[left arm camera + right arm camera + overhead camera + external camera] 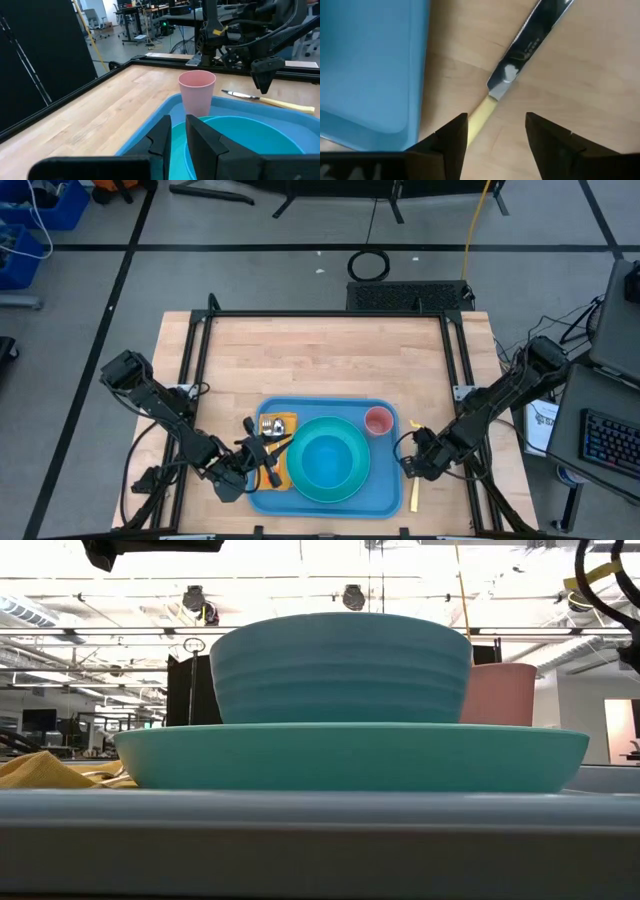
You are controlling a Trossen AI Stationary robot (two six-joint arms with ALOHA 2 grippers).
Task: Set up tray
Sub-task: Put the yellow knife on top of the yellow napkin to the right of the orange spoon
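The tray (385, 488) lies at the near edge of the bench (320, 355), centred between the arms. It carries a turquoise plate (350, 485) with a blue bowl (328, 460) on it, a pink cup (378, 421) toward the tray's far right corner, and a yellow napkin (281, 423) at its left end. A yellow-handled knife (520, 55) lies on the bench just beside the tray's right rim. The right gripper (496, 131) hangs directly over the knife handle, fingers spread, grasping nothing. The left gripper (178, 131) sits over the tray's left end, fingers nearly together, nothing visible between them.
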